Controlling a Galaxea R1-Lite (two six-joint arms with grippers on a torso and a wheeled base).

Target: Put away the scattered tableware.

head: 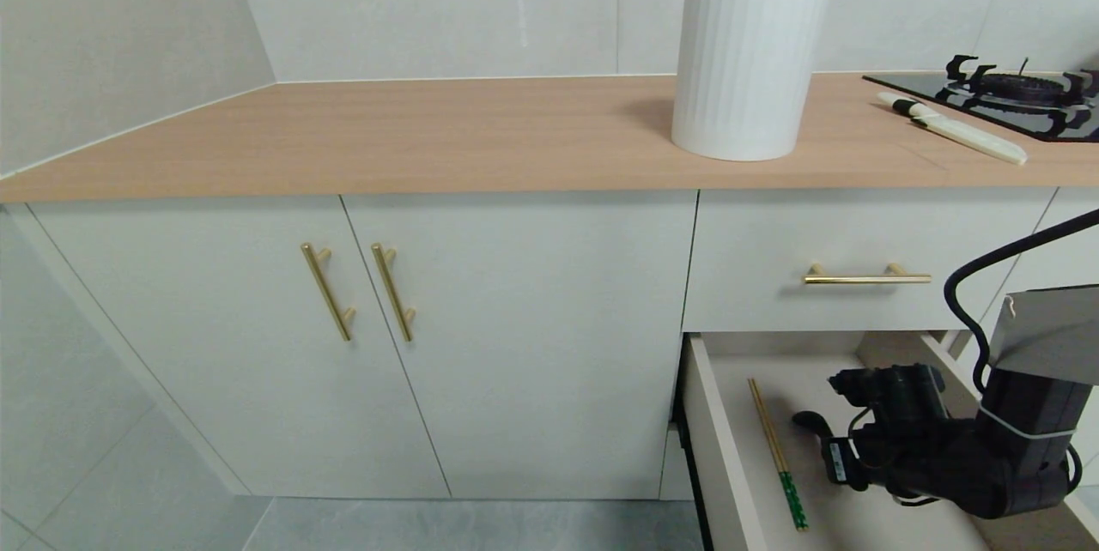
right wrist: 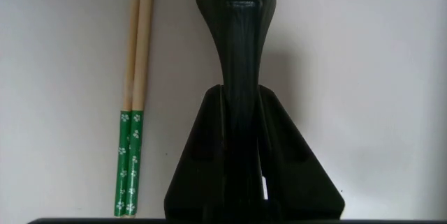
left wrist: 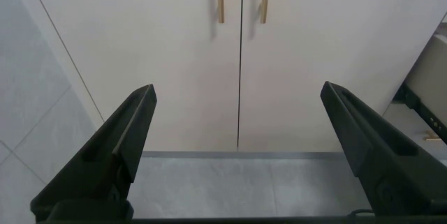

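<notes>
My right gripper (head: 846, 448) is down inside the open drawer (head: 714, 414), shut on a black spoon (head: 810, 422). In the right wrist view the spoon (right wrist: 235, 15) sticks out past the right gripper (right wrist: 235, 109), its handle clamped between the fingers and its bowl over the drawer floor. A pair of wooden chopsticks with green ends (head: 778, 452) lies flat in the drawer beside the spoon, also seen as the chopsticks (right wrist: 135, 98) in the right wrist view. A white-bladed knife (head: 953, 129) lies on the counter by the stove. My left gripper (left wrist: 237, 95) is open and empty in front of the cabinet doors.
A tall white ribbed container (head: 749, 53) stands on the wooden counter (head: 386, 135). A black gas stove (head: 1017, 96) is at the far right. A shut drawer with a brass handle (head: 867, 278) sits just above the open one. Two cabinet doors (head: 361, 293) are on the left.
</notes>
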